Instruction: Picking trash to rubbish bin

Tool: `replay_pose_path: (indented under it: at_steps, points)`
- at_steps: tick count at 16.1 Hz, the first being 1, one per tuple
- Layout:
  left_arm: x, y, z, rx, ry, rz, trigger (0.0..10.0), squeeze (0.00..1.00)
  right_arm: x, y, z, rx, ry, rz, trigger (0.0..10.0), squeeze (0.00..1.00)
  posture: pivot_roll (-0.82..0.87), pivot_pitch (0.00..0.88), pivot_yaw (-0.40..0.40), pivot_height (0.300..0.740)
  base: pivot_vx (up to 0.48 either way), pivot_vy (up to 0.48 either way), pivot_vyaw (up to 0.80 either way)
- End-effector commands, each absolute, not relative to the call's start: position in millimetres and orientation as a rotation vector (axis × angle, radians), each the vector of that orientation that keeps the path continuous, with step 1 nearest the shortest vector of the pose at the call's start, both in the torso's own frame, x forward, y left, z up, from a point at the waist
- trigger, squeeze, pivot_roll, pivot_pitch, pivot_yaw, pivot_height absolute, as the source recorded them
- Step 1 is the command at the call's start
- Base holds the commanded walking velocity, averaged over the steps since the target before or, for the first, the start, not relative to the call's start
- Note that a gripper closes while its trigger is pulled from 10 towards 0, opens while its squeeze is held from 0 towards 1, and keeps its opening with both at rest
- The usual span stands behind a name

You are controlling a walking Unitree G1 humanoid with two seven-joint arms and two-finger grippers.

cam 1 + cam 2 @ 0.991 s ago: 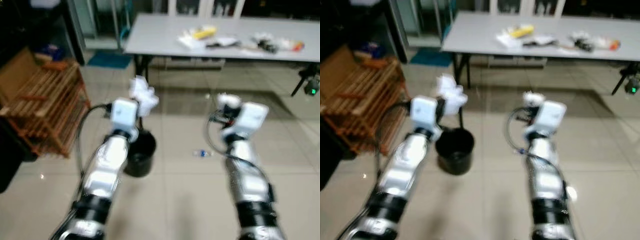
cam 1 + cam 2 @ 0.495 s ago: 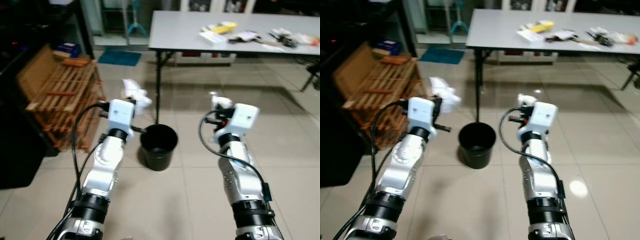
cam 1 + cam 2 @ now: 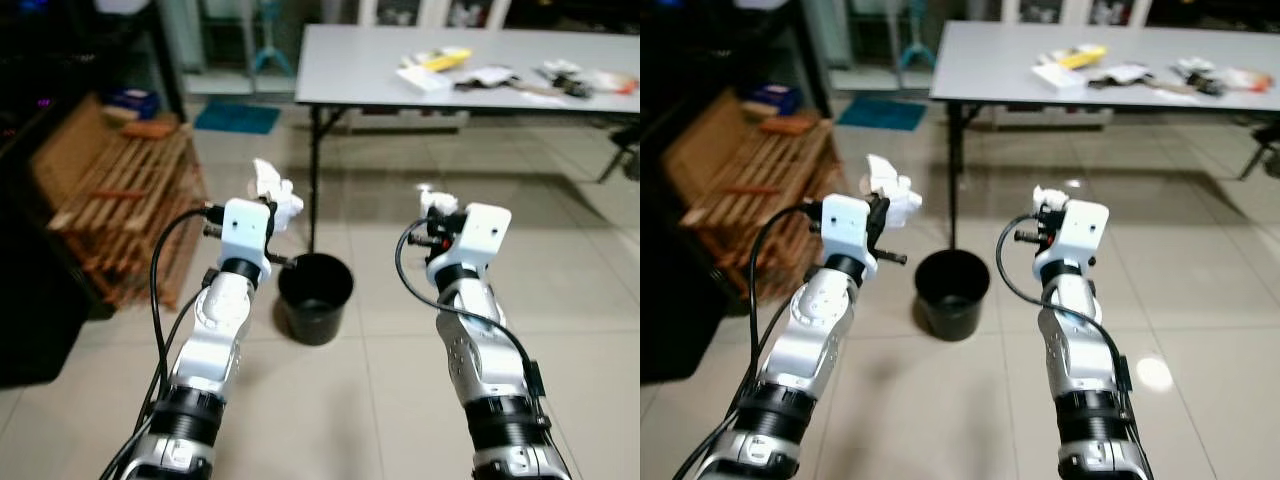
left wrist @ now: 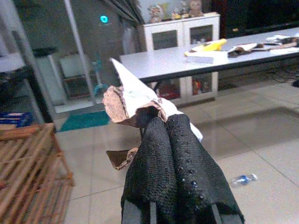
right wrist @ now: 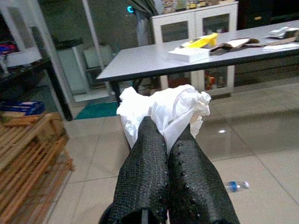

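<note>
A black rubbish bin (image 3: 315, 297) stands on the tiled floor in front of me, between my two arms. My left gripper (image 4: 161, 122) is shut on a crumpled piece of white and brown paper (image 4: 133, 100), held above and to the left of the bin; the paper (image 3: 272, 190) also peeks out past the wrist in the eye view. My right gripper (image 5: 166, 135) is shut on a wad of white tissue (image 5: 168, 105), held up to the right of the bin. The tissue (image 3: 434, 201) shows just beyond that wrist.
A grey table (image 3: 450, 85) with papers and small items stands behind the bin, one black leg (image 3: 316, 180) just behind it. A wooden slatted rack (image 3: 120, 205) stands at the left. A small plastic bottle (image 5: 234, 185) lies on the floor.
The camera has shifted slightly; the bin sits a little nearer the centre. Both arms stay raised with their loads, the left wrist a bit farther off to the bin's left.
</note>
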State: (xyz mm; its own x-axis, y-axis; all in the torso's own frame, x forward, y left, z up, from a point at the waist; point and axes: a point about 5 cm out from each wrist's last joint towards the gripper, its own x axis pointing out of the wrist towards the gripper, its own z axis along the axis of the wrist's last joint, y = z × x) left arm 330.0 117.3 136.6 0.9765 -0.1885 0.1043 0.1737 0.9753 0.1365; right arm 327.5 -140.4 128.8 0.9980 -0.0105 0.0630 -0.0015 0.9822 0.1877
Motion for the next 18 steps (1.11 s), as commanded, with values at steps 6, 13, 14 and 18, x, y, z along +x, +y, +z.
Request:
replay_pose_path:
  at_steps: [6, 13, 14, 18]
  points:
    - [331.8, 116.0, 139.3, 0.128, -0.114, -0.187, 10.0, 0.0, 329.3, -139.6, 129.0, 0.176, -0.053, -0.006, 10.0, 0.0, 0.02, 0.044, 0.007, 0.702, 0.436, 0.0, 0.0]
    - [331.7, 116.7, 139.0, 0.131, -0.109, -0.19, 10.0, 0.0, 329.9, -140.6, 127.2, 0.15, -0.037, -0.014, 10.0, 0.0, 0.02, 0.042, 0.012, 0.717, 0.436, 0.0, 0.0]
    - [331.6, 116.4, 139.1, 0.132, -0.109, -0.192, 10.0, 0.0, 329.8, -140.6, 126.7, 0.145, -0.036, -0.014, 10.0, 0.0, 0.02, 0.039, 0.012, 0.727, 0.435, 0.0, 0.0]
    - [331.5, 114.7, 138.8, 0.134, -0.11, -0.203, 10.0, 0.0, 329.5, -136.5, 126.7, 0.166, -0.04, 0.001, 10.0, 0.0, 0.02, 0.025, 0.017, 0.737, 0.436, 0.0, 0.0]
